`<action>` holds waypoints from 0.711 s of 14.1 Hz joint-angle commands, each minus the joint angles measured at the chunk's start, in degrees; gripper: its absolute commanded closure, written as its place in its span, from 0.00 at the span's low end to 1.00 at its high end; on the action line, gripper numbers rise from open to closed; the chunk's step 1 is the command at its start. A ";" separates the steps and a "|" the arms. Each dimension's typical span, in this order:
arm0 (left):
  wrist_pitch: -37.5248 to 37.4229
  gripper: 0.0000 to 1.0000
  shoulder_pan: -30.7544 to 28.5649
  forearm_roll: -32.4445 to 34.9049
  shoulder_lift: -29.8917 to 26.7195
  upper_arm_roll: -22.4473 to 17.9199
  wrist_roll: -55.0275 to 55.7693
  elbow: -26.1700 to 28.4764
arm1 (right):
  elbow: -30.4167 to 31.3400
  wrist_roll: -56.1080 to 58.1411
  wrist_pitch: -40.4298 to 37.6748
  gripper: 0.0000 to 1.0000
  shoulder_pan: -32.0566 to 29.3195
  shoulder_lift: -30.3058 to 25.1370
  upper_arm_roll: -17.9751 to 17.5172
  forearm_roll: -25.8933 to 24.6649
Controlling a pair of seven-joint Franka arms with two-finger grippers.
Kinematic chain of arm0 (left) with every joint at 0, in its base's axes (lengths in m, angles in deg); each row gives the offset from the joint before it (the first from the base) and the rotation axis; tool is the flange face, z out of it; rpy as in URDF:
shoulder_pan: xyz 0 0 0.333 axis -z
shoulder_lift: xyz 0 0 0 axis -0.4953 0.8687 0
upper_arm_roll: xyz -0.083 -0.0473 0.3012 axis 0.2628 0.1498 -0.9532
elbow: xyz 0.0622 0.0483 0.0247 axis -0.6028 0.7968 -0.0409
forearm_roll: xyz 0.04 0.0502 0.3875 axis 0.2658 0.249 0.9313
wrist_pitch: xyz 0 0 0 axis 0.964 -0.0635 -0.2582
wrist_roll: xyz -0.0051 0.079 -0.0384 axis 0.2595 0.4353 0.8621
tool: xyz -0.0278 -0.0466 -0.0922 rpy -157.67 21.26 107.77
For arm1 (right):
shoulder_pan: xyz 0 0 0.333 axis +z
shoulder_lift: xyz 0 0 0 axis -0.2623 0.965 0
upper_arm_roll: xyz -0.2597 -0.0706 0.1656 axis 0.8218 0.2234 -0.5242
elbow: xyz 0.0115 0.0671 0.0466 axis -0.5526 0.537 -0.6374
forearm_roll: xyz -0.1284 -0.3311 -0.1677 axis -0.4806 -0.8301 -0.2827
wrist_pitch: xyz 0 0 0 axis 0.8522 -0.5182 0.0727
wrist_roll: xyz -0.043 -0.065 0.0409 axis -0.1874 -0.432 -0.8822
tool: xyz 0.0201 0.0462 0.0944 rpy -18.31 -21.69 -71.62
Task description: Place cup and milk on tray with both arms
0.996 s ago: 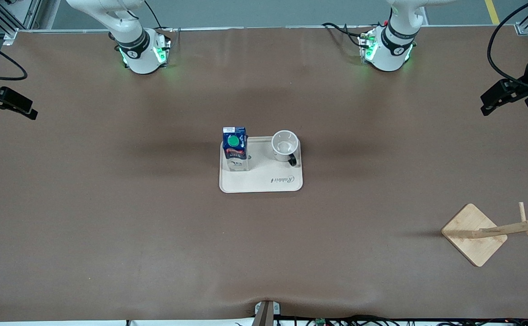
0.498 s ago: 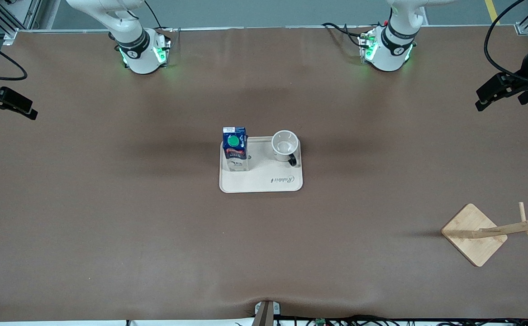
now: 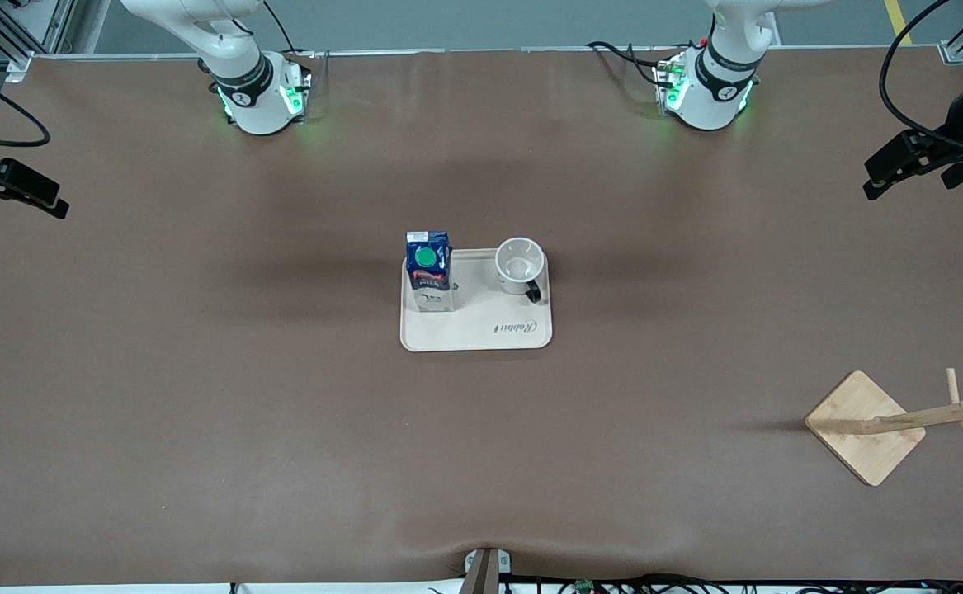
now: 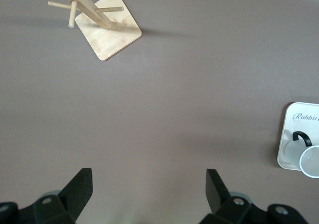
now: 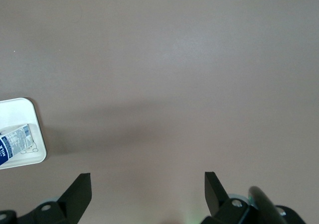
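Seeing milk (image 3: 429, 271) and cup (image 3: 520, 266) upright mid-frame on the tray (image 3: 481, 334), both grippers spread and empty, left (image 3: 902, 165) upper right, right (image 3: 15, 188) upper left, I judge carton light, squashy; mug rigid, slick.

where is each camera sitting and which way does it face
Front view: high across the table, facing both arm bases; shows the tray with the milk and the cup, and the wooden stand.
Left wrist view: on the left arm's wrist, looking down past the open left pincer at bare table.
Right wrist view: on the right arm's wrist, looking down past the open right pincer.
Shared: front and left wrist views both show stand, tray and cup.
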 commanded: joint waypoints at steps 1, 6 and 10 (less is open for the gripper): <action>-0.95 0.00 0.41 -0.98 0.19 -0.10 -2.32 0.17 | -1.72 0.50 -0.64 0.00 -0.29 0.81 -0.30 -0.08; -1.12 0.00 0.50 -1.24 0.45 -0.10 -3.21 -0.27 | -1.72 0.50 -0.64 0.00 -0.38 0.81 -0.30 -0.08; -1.91 0.00 0.50 -1.33 0.45 0.34 -3.21 -0.18 | -1.72 0.50 -0.64 0.00 -0.38 0.81 -0.30 -0.08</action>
